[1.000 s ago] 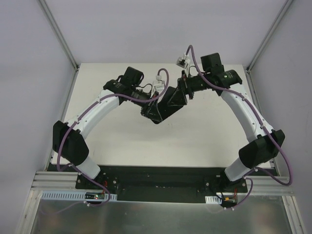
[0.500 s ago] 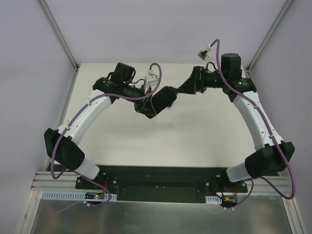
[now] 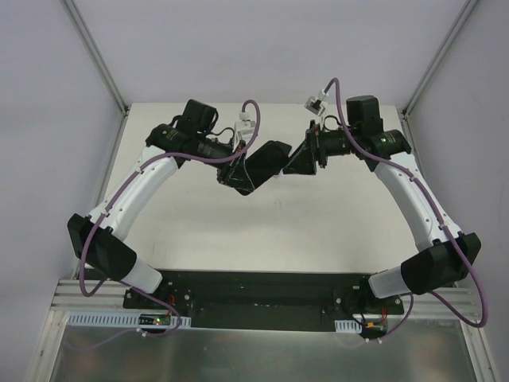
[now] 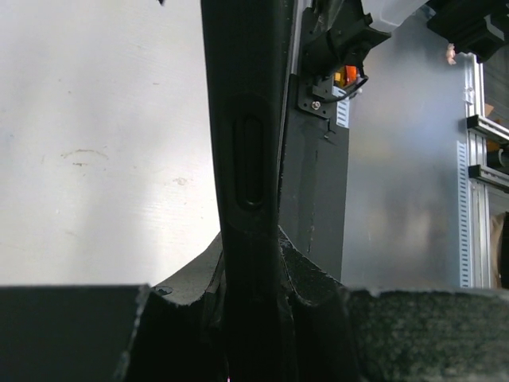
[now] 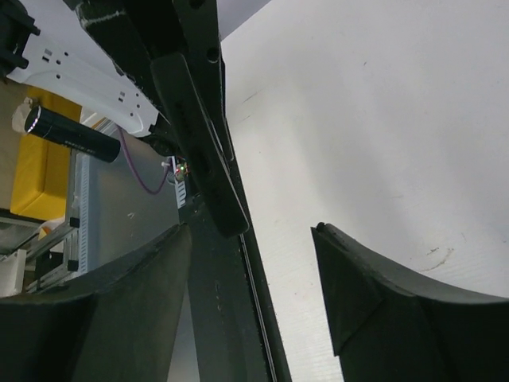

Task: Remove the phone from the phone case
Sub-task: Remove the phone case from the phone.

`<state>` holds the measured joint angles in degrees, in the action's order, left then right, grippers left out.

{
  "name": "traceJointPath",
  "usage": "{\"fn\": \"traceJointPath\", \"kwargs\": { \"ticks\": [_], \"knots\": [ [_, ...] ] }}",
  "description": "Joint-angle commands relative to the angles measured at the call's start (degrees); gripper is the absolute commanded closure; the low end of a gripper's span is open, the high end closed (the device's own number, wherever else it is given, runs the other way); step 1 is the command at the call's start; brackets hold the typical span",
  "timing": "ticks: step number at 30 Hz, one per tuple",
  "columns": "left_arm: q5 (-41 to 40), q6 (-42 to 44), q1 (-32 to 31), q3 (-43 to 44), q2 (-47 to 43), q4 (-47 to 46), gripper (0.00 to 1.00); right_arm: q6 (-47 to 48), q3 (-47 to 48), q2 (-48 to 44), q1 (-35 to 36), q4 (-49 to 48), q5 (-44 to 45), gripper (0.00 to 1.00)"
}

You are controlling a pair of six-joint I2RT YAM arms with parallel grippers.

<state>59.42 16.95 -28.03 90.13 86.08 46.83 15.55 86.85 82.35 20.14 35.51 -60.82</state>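
Over the white table you see left gripper clamping the case; right gripper gapes near its end.

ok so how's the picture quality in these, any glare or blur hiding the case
Top external: soft, even light and only faint shadows on the table, but the black case reads as one dark mass. Left wrist: the case edge is fairly sharp, while the near fingers are dark and soft. Right wrist: the table is washed out bright and the case edge is nearly a silhouette.
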Motion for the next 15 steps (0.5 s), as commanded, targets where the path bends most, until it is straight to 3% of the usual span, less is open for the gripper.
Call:
{"fn": "traceJointPath", "kwargs": {
  "ticks": [1, 15],
  "knots": [
    [8.4, 2.1, 0.2, 1.5, -3.1, -0.5, 1.00, 9.6, 1.5, -1.7, 1.9, 4.5, -4.4, 0.36],
    [11.9, 5.5, 0.1, -3.6, -3.0, 0.1, 1.00, 15.9, 3.5, 0.3, 4.2, 9.1, -6.8, 0.55]
  ]
}}
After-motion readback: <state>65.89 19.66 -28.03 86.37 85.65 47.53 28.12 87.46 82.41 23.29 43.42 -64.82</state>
